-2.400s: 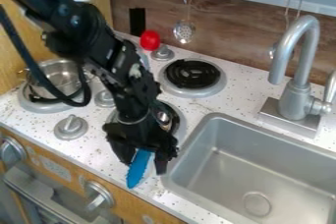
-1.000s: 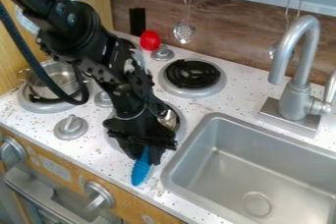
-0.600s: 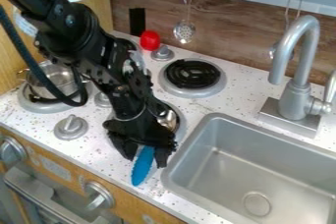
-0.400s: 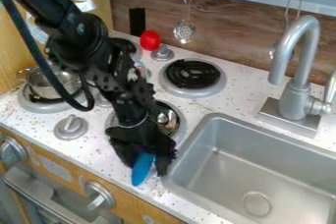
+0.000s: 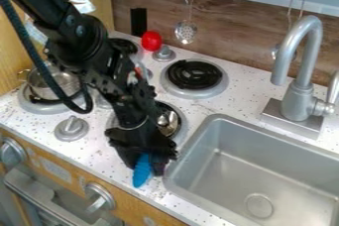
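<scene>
On the counter, just left of the sink in this view, my gripper hangs down over a blue handle. I judge the step in hand to be handling it, though taking hold and letting go would look alike from here. I cannot tell whether my fingers are parted or pressed on it, nor whether I bear its weight. The handle is right at my fingers, its free end showing below them, near the counter's front edge. The next move, I judge, calls for settling that first: a lift wants a firm, even pinch, a release wants the handle supported. The sink rim beside me leaves little room for sliding sideways.

Much lies behind me. My arm covers part of the stove up and left of my fingers. The pot, farther up and left, is crossed by my cable, its inside hard to read. The burner just above my fingers is partly hidden, as is the shiny metal piece over it. I can't make out whether that piece joins the handle, whose upper end I hide.
</scene>
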`<action>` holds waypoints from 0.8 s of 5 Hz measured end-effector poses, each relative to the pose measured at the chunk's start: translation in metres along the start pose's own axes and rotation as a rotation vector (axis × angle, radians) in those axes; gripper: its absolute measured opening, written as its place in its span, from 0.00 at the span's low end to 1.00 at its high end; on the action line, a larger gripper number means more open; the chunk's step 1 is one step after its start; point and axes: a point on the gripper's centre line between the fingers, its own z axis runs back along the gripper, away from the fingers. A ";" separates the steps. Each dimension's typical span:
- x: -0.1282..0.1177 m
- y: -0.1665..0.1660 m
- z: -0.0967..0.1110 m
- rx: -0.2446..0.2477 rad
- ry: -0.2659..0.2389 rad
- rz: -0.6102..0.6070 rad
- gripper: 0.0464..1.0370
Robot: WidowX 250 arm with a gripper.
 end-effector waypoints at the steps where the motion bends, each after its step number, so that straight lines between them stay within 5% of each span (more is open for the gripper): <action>1: 0.001 -0.001 0.002 -0.010 -0.014 -0.011 0.44; 3: 0.018 -0.037 0.041 -0.039 -0.090 -0.121 0.43; 4: 0.062 -0.060 0.054 -0.103 -0.142 -0.153 0.43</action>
